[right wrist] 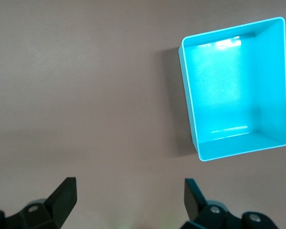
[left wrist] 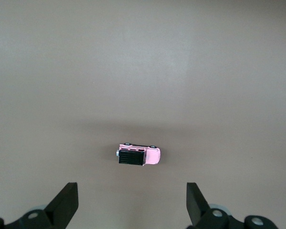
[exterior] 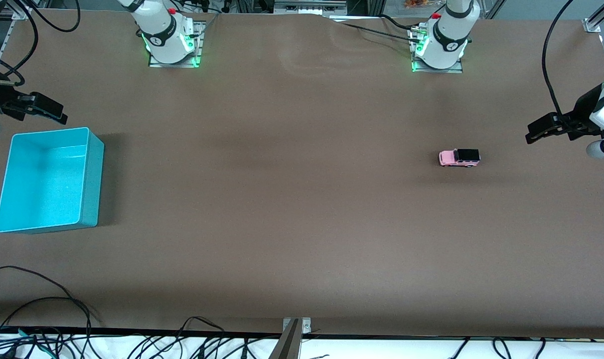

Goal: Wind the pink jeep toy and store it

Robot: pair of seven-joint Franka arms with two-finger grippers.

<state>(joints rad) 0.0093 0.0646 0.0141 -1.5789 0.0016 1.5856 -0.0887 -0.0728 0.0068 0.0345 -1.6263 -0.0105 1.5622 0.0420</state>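
The pink jeep toy (exterior: 459, 158) stands on its wheels on the brown table, toward the left arm's end; its roof is black. My left gripper (exterior: 531, 133) hangs open over the table's end beside the jeep and touches nothing. In the left wrist view the jeep (left wrist: 138, 155) lies a little ahead of the open left gripper (left wrist: 132, 200). An empty teal bin (exterior: 92, 179) sits at the right arm's end. My right gripper (exterior: 60, 115) hovers open high above the table near the bin. The right wrist view shows the bin (right wrist: 229, 90) off to one side of the empty right gripper (right wrist: 128, 198).
Both arm bases (exterior: 170, 40) (exterior: 439, 47) stand along the table's edge farthest from the front camera. Black cables (exterior: 33, 309) trail over the edge nearest that camera, by a metal bracket (exterior: 296, 326). Bare brown table (exterior: 282, 189) stretches between jeep and bin.
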